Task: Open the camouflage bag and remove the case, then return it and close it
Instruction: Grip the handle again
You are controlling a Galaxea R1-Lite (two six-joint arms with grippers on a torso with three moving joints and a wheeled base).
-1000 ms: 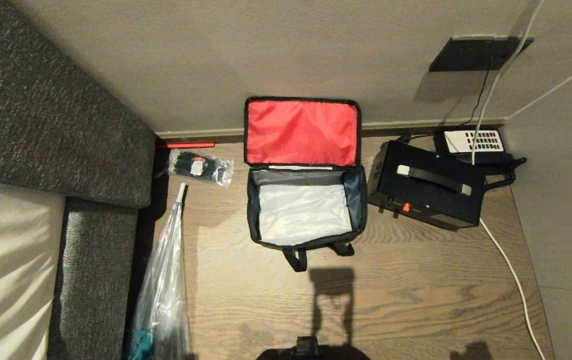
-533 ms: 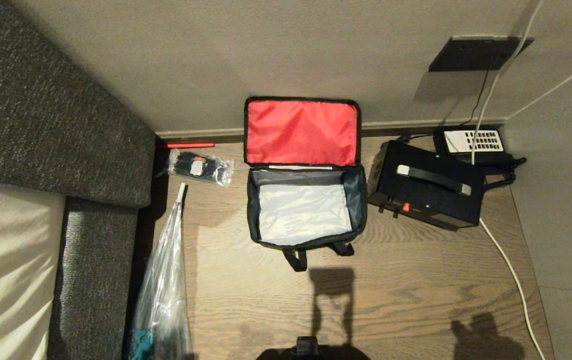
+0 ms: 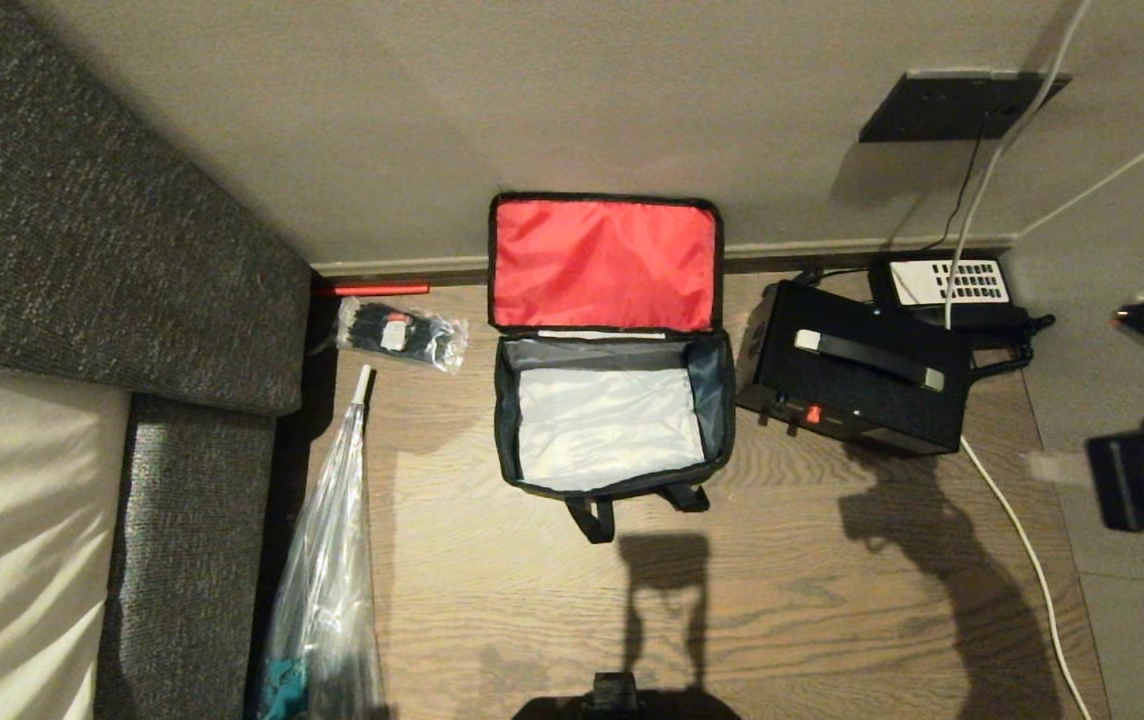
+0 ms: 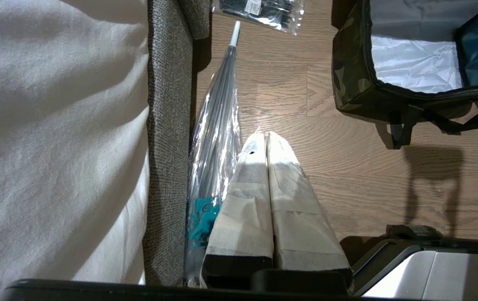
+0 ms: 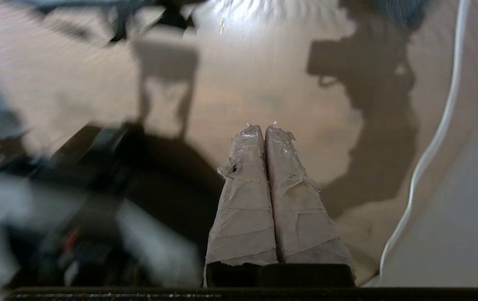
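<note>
On your far left, well left of the camouflage bag (image 3: 612, 345), stands one grey sofa (image 3: 82, 250). Beside it lies one folded clear umbrella (image 3: 327, 570), and just above that one clear packet of black cable ties (image 3: 400, 335) with one red stick (image 3: 372, 290) at the skirting. The left pincer (image 4: 263, 134) is clenched and empty, hanging over the wooden floor (image 3: 782, 580) beside the umbrella. The bag sits open at the wall, red lid lining up, grey interior bare. Just right of the bag, apart from it, lies the case (image 3: 857, 385), handle up. One black telephone (image 3: 947, 285) touches its far corner, and one white cable (image 3: 1017, 520) runs past. Open floor lies in front of the bag. The right pincer (image 5: 265, 127), clenched and empty, is right of the case.
</note>
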